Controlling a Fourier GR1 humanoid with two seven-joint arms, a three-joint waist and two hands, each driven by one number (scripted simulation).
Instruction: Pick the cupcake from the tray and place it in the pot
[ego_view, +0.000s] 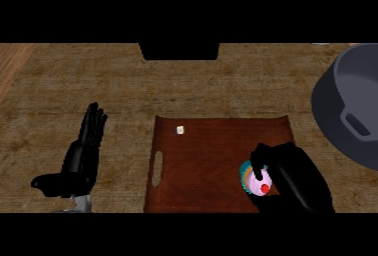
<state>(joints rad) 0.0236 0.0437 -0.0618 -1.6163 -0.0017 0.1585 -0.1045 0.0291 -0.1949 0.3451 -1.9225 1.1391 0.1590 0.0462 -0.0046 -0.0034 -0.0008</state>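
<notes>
A cupcake (258, 181) with pink icing, a red dot on top and a teal wrapper lies on the right part of the brown tray (207, 150). My right hand (295, 177) curls round it from the right, fingers over its top and thumb below it, hiding much of it. The dark grey pot (347, 107) stands at the right edge of the view, only partly visible, with a handle on its near side. My left hand (83, 155) rests open on the counter left of the tray, fingers straight and pointing away.
The tray has a slot handle (158, 167) on its left side and a small white tag (180, 130) near its far left corner. A black block (179, 51) sits at the counter's far edge. The wooden counter (221, 85) stretches between tray and block.
</notes>
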